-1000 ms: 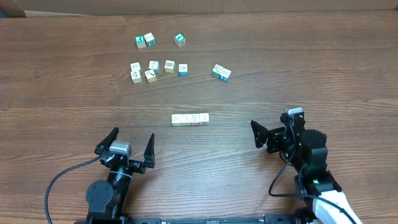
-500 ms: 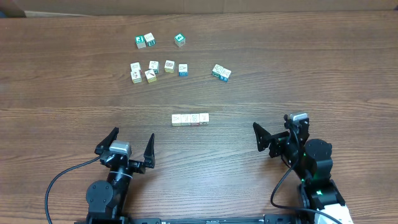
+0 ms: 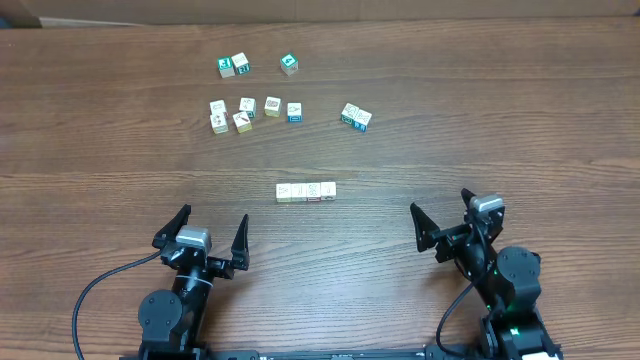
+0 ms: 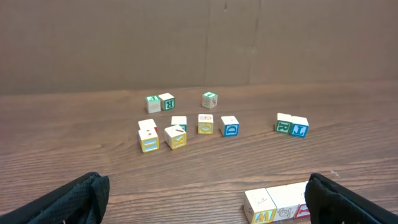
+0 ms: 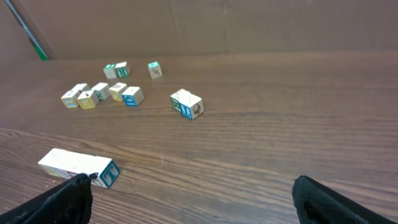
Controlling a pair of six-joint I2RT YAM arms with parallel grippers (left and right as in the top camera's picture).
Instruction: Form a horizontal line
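The horizontal line is a straight row of small pale wooden cubes touching side to side at the table's middle. It also shows in the left wrist view and in the right wrist view. My left gripper is open and empty near the front edge, left of the row. My right gripper is open and empty, right of the row and nearer the front. In the left wrist view my left gripper has the row's end by its right finger.
Several loose cubes with green, blue or yellow faces lie scattered at the back: a pair, a single one, a cluster and a pair at the right. Cables trail behind both arm bases.
My right arm has drawn back toward the front edge and slightly right, its gripper staying open. The left arm and the cubes have not moved.
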